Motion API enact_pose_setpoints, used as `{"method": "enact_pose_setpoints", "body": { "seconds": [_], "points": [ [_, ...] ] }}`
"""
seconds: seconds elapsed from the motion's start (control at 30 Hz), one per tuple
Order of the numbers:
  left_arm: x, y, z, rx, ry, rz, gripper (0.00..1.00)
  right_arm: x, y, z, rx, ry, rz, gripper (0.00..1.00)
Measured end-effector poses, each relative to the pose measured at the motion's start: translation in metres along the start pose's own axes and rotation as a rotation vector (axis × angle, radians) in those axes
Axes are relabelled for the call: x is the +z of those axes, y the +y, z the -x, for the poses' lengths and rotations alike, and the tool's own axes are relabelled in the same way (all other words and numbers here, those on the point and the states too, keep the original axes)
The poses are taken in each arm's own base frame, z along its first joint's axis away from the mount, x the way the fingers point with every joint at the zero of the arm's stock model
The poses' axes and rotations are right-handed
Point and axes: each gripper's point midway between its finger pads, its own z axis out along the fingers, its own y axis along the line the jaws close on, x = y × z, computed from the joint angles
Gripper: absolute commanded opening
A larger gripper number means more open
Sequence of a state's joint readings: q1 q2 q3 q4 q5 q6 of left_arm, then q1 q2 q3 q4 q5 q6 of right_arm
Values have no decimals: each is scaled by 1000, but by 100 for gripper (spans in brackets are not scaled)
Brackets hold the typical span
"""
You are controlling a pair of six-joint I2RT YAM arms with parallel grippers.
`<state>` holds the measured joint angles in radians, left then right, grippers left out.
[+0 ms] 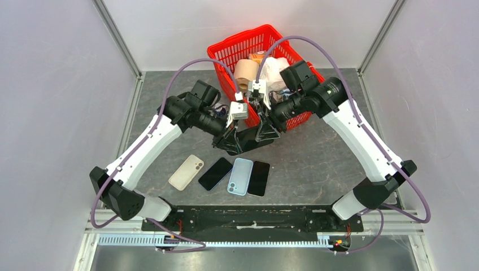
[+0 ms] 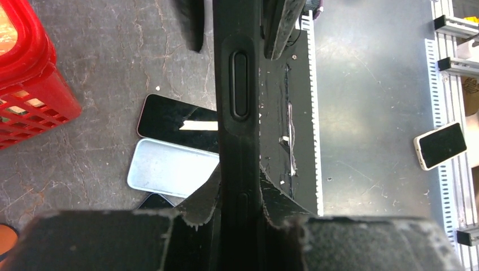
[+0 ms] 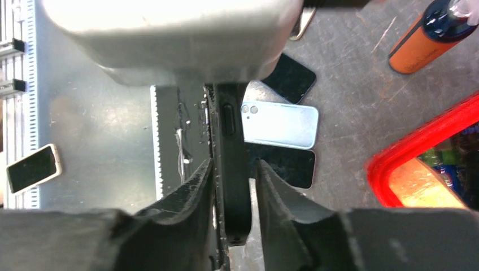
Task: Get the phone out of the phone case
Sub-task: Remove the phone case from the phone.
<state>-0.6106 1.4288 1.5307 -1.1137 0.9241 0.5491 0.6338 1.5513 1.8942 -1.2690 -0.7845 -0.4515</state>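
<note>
One black phone case, held above the middle of the tabletop, lengthwise between the two arms. Both wrist views show it edge-on with a long side button facing the lens. Whether a handset sits inside cannot be told from these angles.

Left tool: clenched on the near end of the case, dark pads pressing both faces.

Right tool: partly open around the opposite end. One pad lies flat against the case and the other stands clear of it. The grey housing of the left wrist fills the top of this view.

Four flat items lie in a row on the tabletop below the case, nearer the arm bases:
- Cream phone, back up with the camera corner visible, leftmost and slightly apart from the rest.
- Black phone, screen up, just beside the next item.
- Light-blue phone, back up, twin lenses visible in the right wrist view.
- Second black phone, screen up, touching the blue one's right edge.

One red basket at the far edge of the tabletop, behind the wrists, holding:
- Toilet roll.
- White plastic bag.

One orange bottle with a dark cap, standing on the tabletop near the basket.

One white-edged phone, screen up, on the metal surface beyond the tabletop's near edge, well apart from the rest.
</note>
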Motion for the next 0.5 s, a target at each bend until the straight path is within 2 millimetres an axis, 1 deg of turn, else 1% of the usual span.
{"method": "enact_pose_setpoints", "body": {
  "seconds": [0.07, 0.13, 0.17, 0.23, 0.3, 0.4, 0.5],
  "points": [
    [1, 2, -3, 2, -3, 13, 2, -1, -3, 5, 4, -21, -14, 56],
    [2, 3, -8, -2, -9, 36, 2, -3, -7, 12, 13, -54, -24, 68],
    [2, 3, -10, 0, -16, 54, 2, -6, -9, 15, 29, -75, -26, 71],
    [-2, 2, -11, 12, -36, 92, 2, -16, -19, 22, 85, -137, -34, 73],
    [-10, 0, -5, 37, -72, 143, 2, -26, -26, 30, 137, -197, -22, 73],
    [-19, 2, 7, 67, -121, 199, 2, -33, -24, 42, 165, -255, 16, 73],
    [-21, 1, 12, 71, -149, 211, 2, -35, -21, 50, 172, -286, 47, 72]
  ]
}}
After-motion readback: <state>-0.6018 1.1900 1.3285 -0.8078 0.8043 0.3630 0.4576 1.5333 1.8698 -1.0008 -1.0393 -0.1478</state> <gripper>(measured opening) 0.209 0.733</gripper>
